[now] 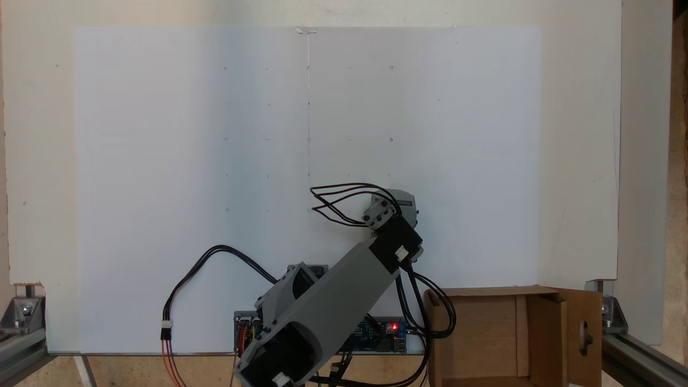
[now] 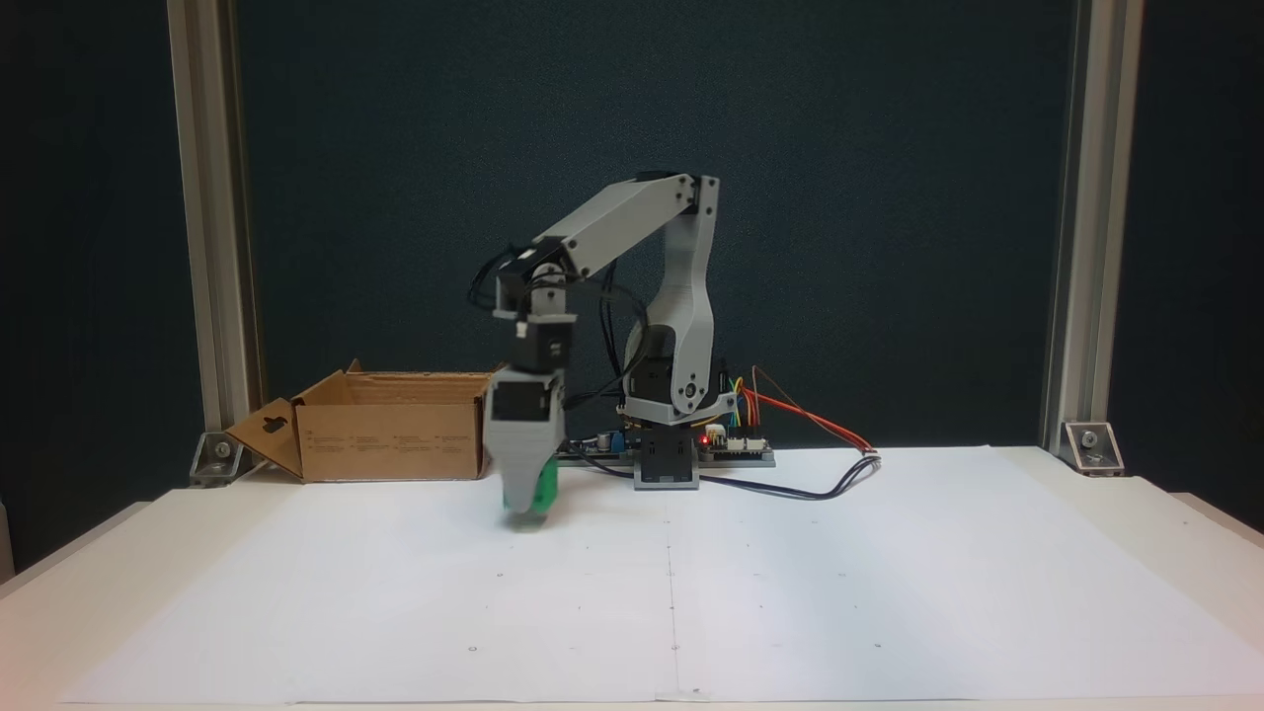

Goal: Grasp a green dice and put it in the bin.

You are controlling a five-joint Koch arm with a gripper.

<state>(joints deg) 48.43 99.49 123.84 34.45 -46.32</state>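
The claw [image 2: 528, 509] points straight down with its grey jaws clamped on the green dice [image 2: 542, 489], which shows as a bright green block between them, held at or just above the white paper sheet [image 2: 790, 573]; whether the dice has left the paper cannot be told. In a fixed view from the front, the grey arm [image 2: 612, 222] reaches out from its base [image 2: 671, 434], and the cardboard box [image 2: 395, 430] stands just behind and beside the claw, with its cutout flap [image 2: 269, 434] folded outward. In a fixed view from above, the arm [image 1: 333, 301] hides the claw, and the open box [image 1: 484, 333] sits at the lower right of the sheet [image 1: 215, 161]. The step in hand appears to be the carry, with the grasp made. The next move calls for lifting the dice clear of the box wall, swinging it over the opening, and only then parting the jaws.
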